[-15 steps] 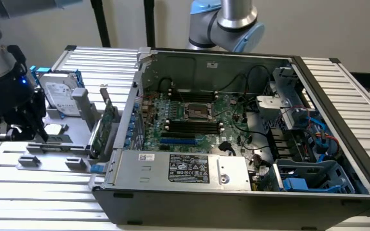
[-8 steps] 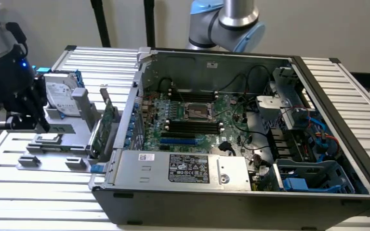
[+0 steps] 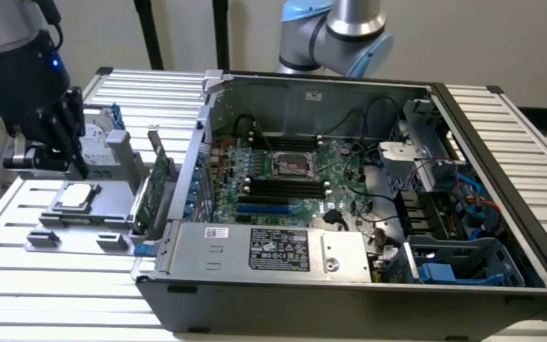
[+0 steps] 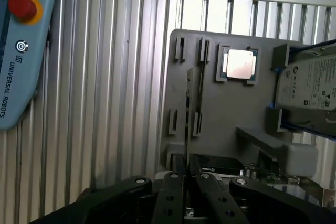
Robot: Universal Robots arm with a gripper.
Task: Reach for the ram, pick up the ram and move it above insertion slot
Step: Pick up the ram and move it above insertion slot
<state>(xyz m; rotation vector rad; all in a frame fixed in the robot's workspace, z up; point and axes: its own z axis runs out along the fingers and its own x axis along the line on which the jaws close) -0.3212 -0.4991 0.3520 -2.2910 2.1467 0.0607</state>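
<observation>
just now, gripper (image 3: 65, 153) hanging over the grey parts tray (image 3: 112, 206) beside the open computer case (image 3: 369, 285), fingers closed on a thin ram stick, another ram (image 4: 188, 109) standing edge-up in its tray slot, processor chip (image 3: 76, 194) near.

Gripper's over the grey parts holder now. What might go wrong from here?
Another thin flat ram stick stands edge-on in the grey holder; if the black gripper is off-centre, it may strike or tilt it. The silver hard drive and square silver processor sit close by and might get bumped.
</observation>
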